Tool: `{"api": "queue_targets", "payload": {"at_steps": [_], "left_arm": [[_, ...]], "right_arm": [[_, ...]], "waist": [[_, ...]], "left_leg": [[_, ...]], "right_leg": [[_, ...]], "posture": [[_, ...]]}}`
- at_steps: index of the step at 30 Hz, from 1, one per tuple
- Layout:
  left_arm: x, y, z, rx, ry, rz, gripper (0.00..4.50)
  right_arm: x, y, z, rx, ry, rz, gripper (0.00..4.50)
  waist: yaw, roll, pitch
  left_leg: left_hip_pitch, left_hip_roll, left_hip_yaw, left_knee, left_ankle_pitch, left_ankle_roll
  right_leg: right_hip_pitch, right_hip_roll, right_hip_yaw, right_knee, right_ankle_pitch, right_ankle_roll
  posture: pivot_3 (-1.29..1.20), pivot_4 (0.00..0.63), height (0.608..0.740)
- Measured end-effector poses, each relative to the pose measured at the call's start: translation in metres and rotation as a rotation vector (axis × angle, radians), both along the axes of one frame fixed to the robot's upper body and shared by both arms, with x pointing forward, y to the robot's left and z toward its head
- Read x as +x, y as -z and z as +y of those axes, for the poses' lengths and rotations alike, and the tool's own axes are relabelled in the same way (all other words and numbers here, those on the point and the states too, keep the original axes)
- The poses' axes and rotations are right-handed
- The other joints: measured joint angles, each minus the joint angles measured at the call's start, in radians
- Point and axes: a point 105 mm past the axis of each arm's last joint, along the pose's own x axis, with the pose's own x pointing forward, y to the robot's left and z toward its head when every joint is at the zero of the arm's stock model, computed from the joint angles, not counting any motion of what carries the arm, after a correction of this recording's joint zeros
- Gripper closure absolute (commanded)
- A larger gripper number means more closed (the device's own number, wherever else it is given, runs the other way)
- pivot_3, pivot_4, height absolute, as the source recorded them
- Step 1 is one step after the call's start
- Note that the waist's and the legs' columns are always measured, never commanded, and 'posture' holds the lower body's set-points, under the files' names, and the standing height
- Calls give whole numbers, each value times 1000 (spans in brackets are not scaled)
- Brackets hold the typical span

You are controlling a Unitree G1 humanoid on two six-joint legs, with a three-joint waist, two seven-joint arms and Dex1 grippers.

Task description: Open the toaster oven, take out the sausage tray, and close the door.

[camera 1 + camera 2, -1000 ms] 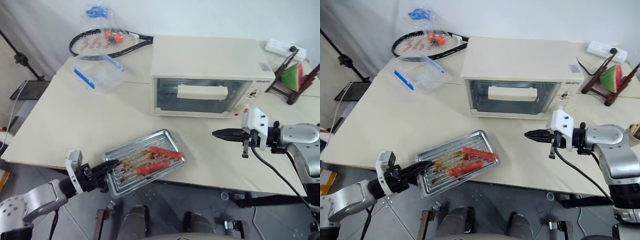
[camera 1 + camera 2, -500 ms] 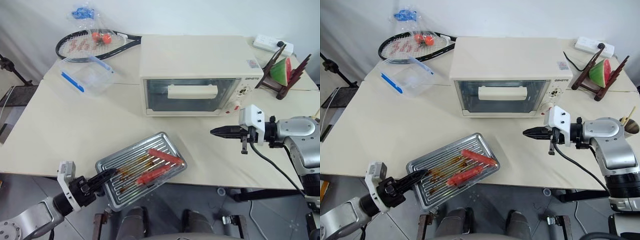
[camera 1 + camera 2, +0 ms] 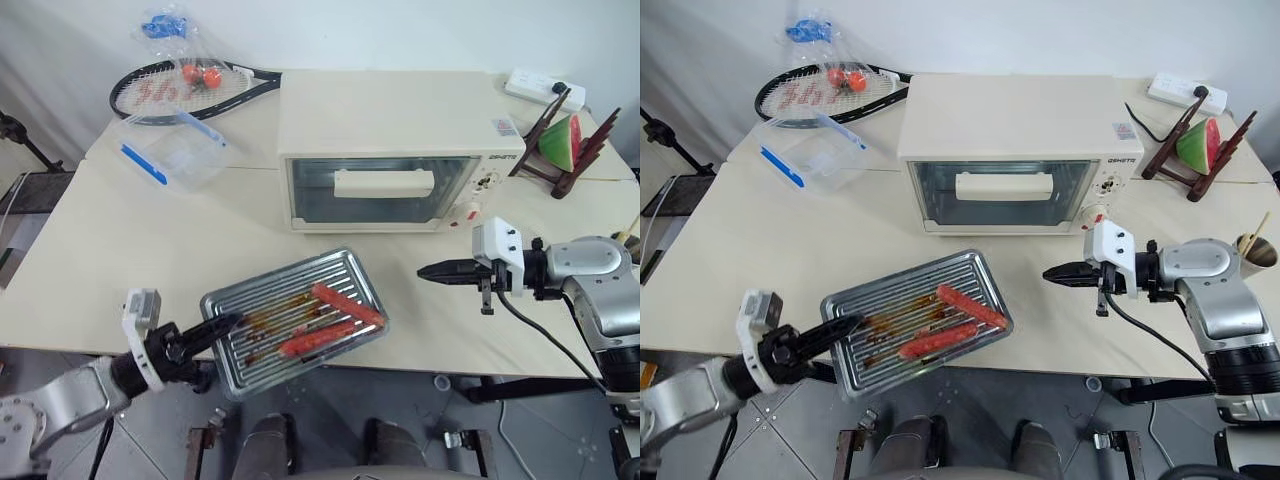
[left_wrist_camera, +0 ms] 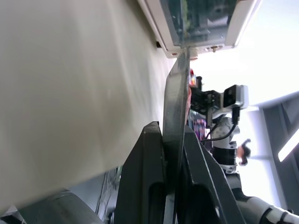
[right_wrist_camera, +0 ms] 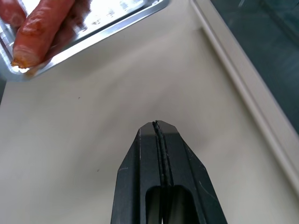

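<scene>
The cream toaster oven (image 3: 390,120) stands at the back middle of the table, its glass door (image 3: 315,195) shut and the bar handle (image 3: 384,183) facing me. The silvery sausage tray (image 3: 290,282) hangs over the table's front edge with two red sausages (image 3: 345,303) on it. My left gripper (image 3: 222,322) is shut on the tray's near left rim; in the left wrist view that rim (image 4: 176,107) sits clamped between the fingers (image 4: 145,177). My right gripper (image 3: 425,271) is shut and empty, above the table right of the tray, below the oven's knobs.
A clear plastic box with blue trim (image 3: 170,150) and a tennis racket (image 3: 190,88) lie at the back left. A watermelon slice on a wooden stand (image 3: 562,140) and a power strip (image 3: 535,88) sit at the back right. A cup (image 3: 1258,250) stands at the right edge.
My left gripper has lifted the sausage tray a little and carried it slightly right. The right gripper has stayed about where it was. The camera shifted early on.
</scene>
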Motion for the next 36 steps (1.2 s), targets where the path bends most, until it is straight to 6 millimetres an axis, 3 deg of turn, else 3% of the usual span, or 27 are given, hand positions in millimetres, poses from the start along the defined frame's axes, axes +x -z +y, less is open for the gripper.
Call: {"api": "queue_targets", "payload": {"at_steps": [6, 18, 23, 29, 36], "left_arm": [[35, -9, -24, -7, 150, 30, 4500], [85, 15, -81, 84, 312, 173, 4500], [101, 14, -97, 108, 336, 169, 4500], [106, 17, -106, 123, 375, 167, 4500], [105, 28, -109, 167, 399, 184, 2442]], "right_arm": [[-4, 0, -14, -10, 70, -22, 4476], [-21, -16, -63, -46, 311, -100, 4476], [-31, -15, -64, -51, 348, -102, 4476], [-37, -15, -61, -52, 361, -105, 4476], [-37, -17, -62, -43, 385, -112, 4500]], "waist": [[0, -1, 0], [24, -3, -1], [39, -4, -2], [53, -4, -2], [48, -4, -3]], "left_leg": [[0, 0, 1, 1, 0, 0], [3, 0, 4, 1, 0, 0], [7, -1, 4, 2, 0, 0], [14, -1, 4, 2, -1, 1], [16, -1, 4, 2, -1, 1]], "right_leg": [[0, 0, 0, 1, 0, 1], [2, 0, 1, 2, 0, 3], [5, 0, 2, 1, 0, 3], [14, 0, 2, -1, 0, 3], [15, 0, 2, -1, 0, 3]], "posture": [[0, 150, 740], [0, 150, 740], [0, 150, 740], [0, 150, 740], [0, 150, 740]]}}
